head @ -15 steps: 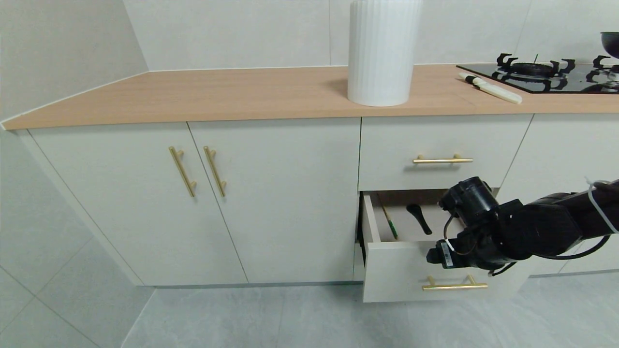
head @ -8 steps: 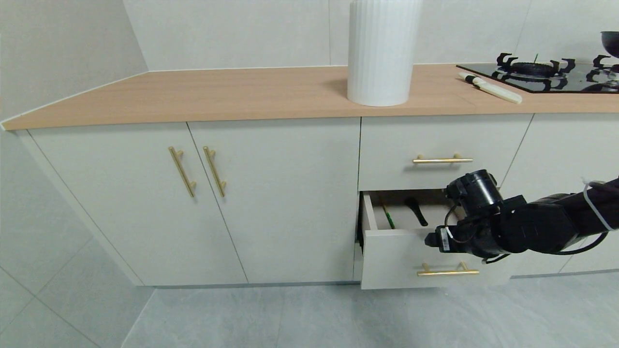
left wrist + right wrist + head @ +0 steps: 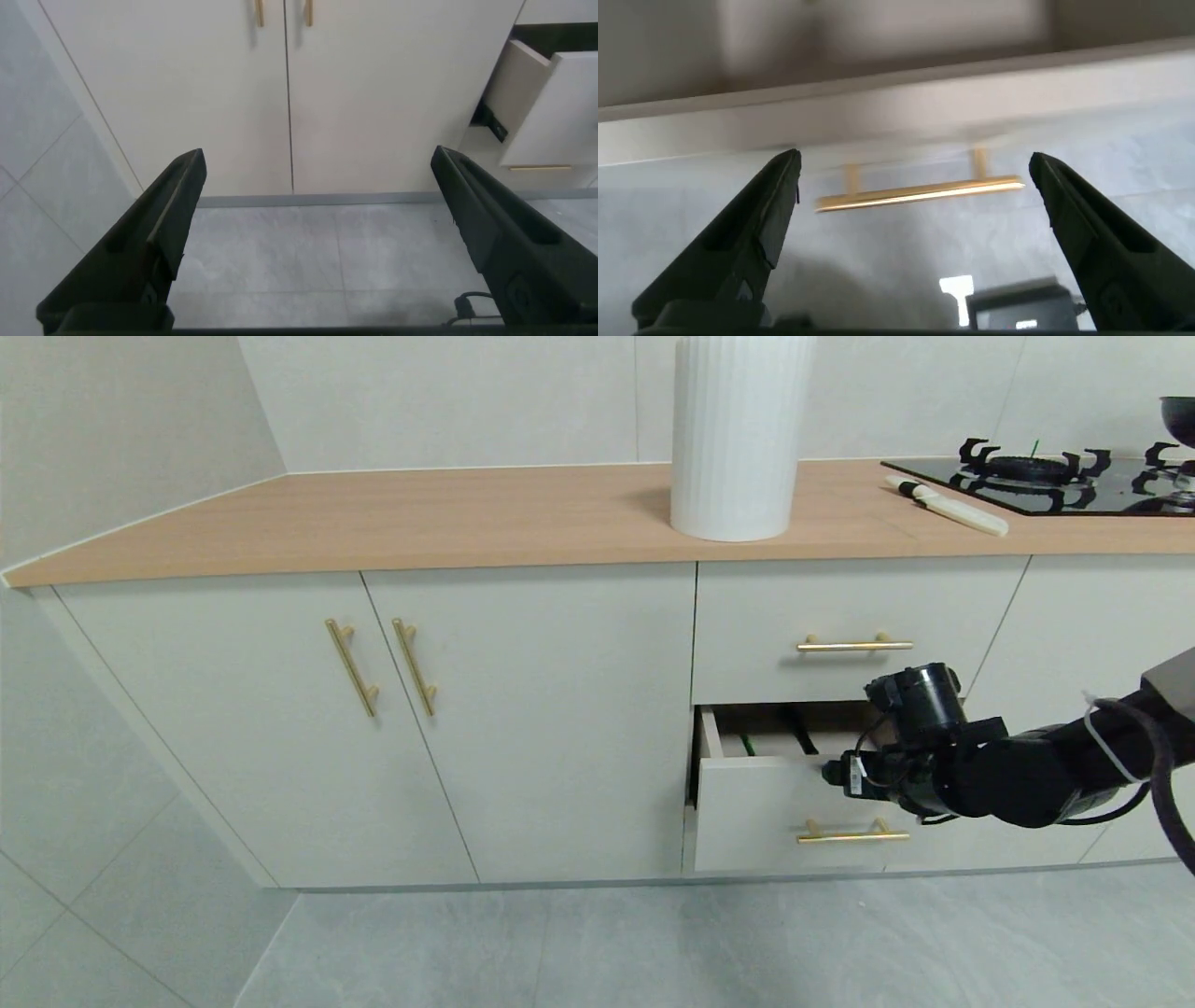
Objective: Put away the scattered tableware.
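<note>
The lower drawer (image 3: 766, 812) of the cabinet stands a little way out, and its gold handle (image 3: 851, 833) faces the room. Inside it lie a green-handled utensil (image 3: 746, 744) and a black utensil (image 3: 801, 733), both mostly hidden by the drawer above. My right gripper (image 3: 838, 773) is against the upper part of the drawer front, just above the handle. In the right wrist view the gripper (image 3: 915, 233) is open, with the handle (image 3: 920, 193) between its fingers' lines. My left gripper (image 3: 318, 243) hangs open over the floor, facing the cabinet doors (image 3: 280, 84).
A white-handled knife (image 3: 948, 506) lies on the wooden countertop (image 3: 420, 523) next to the black hob (image 3: 1046, 481). A tall white ribbed cylinder (image 3: 738, 434) stands on the counter above the drawers. The upper drawer (image 3: 854, 630) is closed. Grey tiled floor (image 3: 560, 943) lies in front.
The lower drawer has slid inward, with my right gripper moving along against its front. Much less of the drawer's inside and the utensils shows now.
</note>
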Tool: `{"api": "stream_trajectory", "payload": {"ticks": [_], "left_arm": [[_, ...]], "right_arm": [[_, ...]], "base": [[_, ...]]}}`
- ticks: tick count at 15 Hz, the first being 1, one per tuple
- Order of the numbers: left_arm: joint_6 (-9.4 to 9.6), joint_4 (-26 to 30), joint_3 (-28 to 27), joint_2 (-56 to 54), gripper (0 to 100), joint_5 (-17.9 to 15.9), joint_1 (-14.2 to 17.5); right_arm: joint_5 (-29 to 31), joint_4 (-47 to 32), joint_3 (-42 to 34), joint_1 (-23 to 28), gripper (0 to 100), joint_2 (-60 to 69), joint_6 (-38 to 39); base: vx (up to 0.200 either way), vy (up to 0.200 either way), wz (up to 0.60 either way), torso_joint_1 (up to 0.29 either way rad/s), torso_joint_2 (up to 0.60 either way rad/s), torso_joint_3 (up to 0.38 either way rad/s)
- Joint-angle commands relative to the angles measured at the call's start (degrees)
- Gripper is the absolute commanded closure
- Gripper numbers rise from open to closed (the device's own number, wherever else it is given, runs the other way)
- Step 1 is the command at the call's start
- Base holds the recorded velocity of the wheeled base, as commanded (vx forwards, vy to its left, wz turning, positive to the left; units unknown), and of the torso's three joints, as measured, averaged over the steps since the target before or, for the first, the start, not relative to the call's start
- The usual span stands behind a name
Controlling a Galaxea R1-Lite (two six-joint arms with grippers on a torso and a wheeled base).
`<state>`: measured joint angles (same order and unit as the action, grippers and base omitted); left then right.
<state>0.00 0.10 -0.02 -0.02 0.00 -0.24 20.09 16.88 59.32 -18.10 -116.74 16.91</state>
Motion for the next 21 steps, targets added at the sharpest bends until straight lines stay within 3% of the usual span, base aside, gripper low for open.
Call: {"api": "stream_trajectory", "payload": {"ticks": [1,6,21], "left_arm": [[0.00,-0.01,0.02,0.02,0,0.00,-0.02],[0.00,-0.01,0.02,0.02,0,0.00,-0.02],[0.00,-0.01,0.02,0.02,0,0.00,-0.02]], "right_arm": [[0.39,2.36,0.09,0.88,0,-2.62,-0.03],[0.48,12.21,0.09,3.16,0,-6.05,0.05],[0.48,21.79,3.26,6.94,0,-11.85,3.31]], "base": [[0.000,0.000,0.00,0.000,0.00,0.000],[0.000,0.000,0.00,0.000,0.00,0.000],[0.000,0.000,0.00,0.000,0.00,0.000]]}}
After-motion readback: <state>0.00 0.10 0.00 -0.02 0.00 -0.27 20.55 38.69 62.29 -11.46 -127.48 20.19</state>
